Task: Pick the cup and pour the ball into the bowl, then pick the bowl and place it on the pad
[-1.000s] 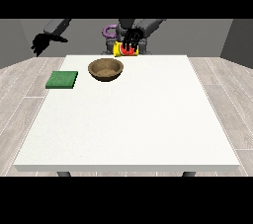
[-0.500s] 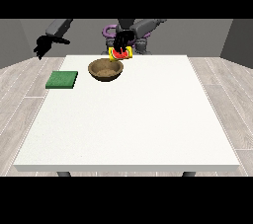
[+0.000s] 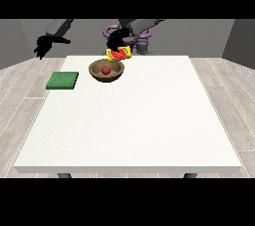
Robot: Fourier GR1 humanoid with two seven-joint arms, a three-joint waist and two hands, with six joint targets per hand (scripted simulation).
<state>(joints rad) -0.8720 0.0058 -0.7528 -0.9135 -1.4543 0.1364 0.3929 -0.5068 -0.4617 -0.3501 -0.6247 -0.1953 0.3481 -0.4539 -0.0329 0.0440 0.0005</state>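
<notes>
A brown wooden bowl [image 3: 97, 73] stands on the white table near its far edge, left of centre. A red ball [image 3: 106, 70] lies inside it. Just above the bowl's far right rim, a yellow cup [image 3: 118, 54] with a red picture on its outside is tipped over, its mouth facing left and downward. The hand at the view's right [image 3: 117, 41] has its fingers curled round the cup. A green pad [image 3: 63, 80] lies flat on the table to the left of the bowl. The hand at the view's left [image 3: 44, 46] hangs raised beyond the table's far left corner, fingers relaxed, holding nothing.
The white table [image 3: 134, 120] stretches wide toward the camera, with its front edge near the bottom. The robot's torso [image 3: 139, 36] stands behind the far edge. Wooden floor surrounds the table.
The cup has moved left over the bowl and tipped further. The red ball now lies in the bowl. The hand at the view's left has barely moved.
</notes>
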